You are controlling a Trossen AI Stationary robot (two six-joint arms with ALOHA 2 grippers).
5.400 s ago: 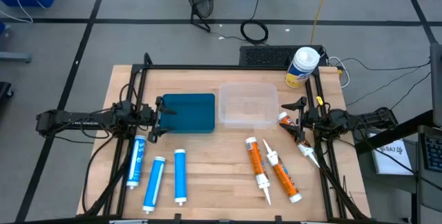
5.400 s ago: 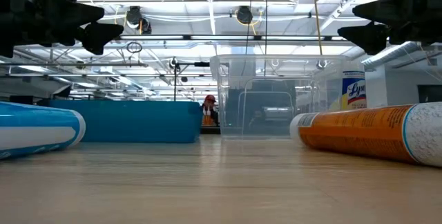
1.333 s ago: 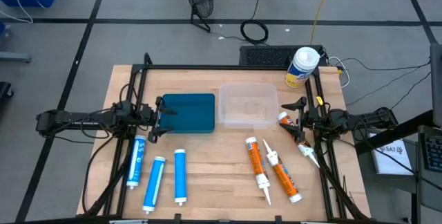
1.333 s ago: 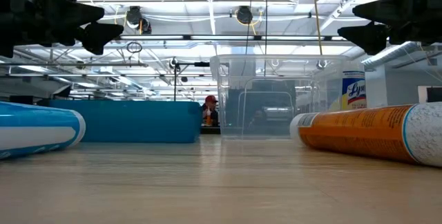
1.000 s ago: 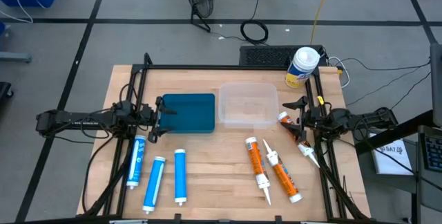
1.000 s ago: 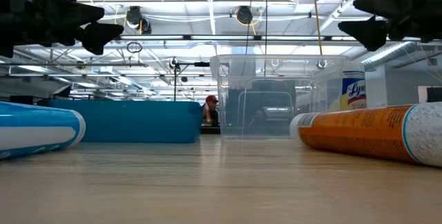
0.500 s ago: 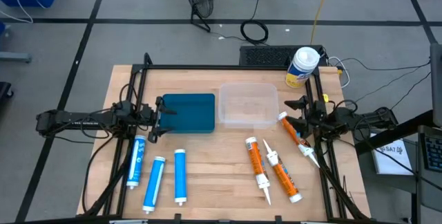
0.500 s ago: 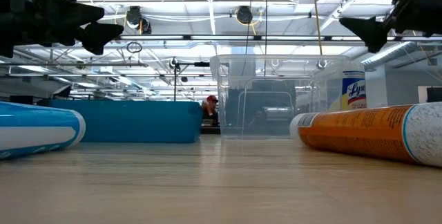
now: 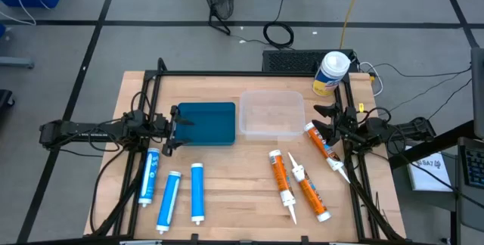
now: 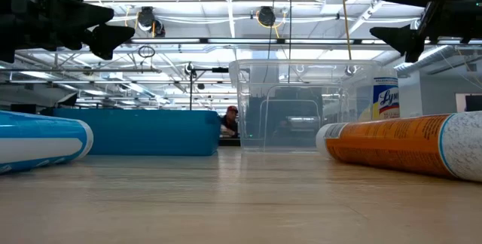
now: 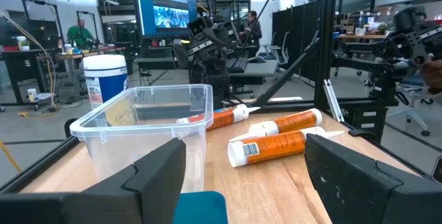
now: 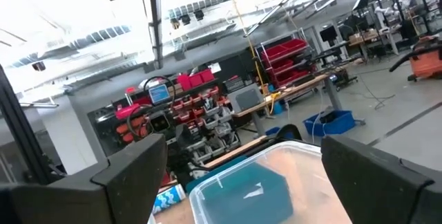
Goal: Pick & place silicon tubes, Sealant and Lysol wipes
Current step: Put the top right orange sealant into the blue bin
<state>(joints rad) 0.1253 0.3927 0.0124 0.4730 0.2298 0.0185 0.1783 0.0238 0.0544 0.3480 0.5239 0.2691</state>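
Three blue tubes (image 9: 168, 200) lie on the table's near left. Three orange nozzle tubes (image 9: 310, 192) lie on its near right, one of them (image 9: 325, 145) right under my right arm. The yellow Lysol wipes canister (image 9: 331, 72) stands upright at the far right corner. My left gripper (image 9: 172, 129) hangs open above the table at the left edge of the blue bin (image 9: 206, 122). My right gripper (image 9: 321, 121) hangs open at the right edge of the clear container (image 9: 271, 114), tipped a little upward. Neither holds anything.
The blue bin and the clear container stand side by side at mid-table between the grippers. Black frame rails (image 9: 155, 86) run along the table's left, far and right edges. Bare wood lies between the two groups of tubes. A person shows far off in the room (image 10: 228, 120).
My right gripper has rolled about its own axis and tipped its fingertips upward, shifting a little toward the table's far edge, staying open. The orange tube's end beneath it now shows. The left arm has kept still.
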